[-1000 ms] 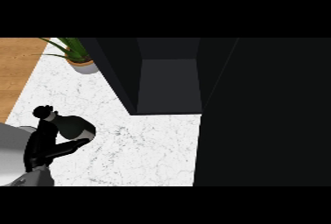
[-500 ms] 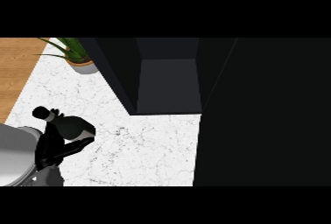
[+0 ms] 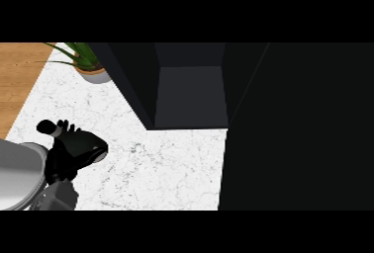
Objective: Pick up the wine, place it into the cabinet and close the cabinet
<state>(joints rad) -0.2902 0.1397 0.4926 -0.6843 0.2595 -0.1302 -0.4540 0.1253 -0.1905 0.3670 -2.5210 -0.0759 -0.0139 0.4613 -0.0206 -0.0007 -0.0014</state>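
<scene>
Left robot hand (image 3: 73,148) curls around the dark wine bottle (image 3: 48,127) above the table (image 3: 161,168). The cabinet (image 3: 190,94), ahead and rightward, stands open; placing and closing remain.

The counter (image 3: 161,168) is white marble with fine grey-black veins. Beside it at the left lies a strip of warm orange-brown wood (image 3: 18,74). The plant (image 3: 76,54) has green leaves and stands in a pale grey pot (image 3: 95,75). The cabinet (image 3: 190,94) is black outside and dark grey within. The left hand (image 3: 73,148) is black, its forearm (image 3: 22,173) grey.
</scene>
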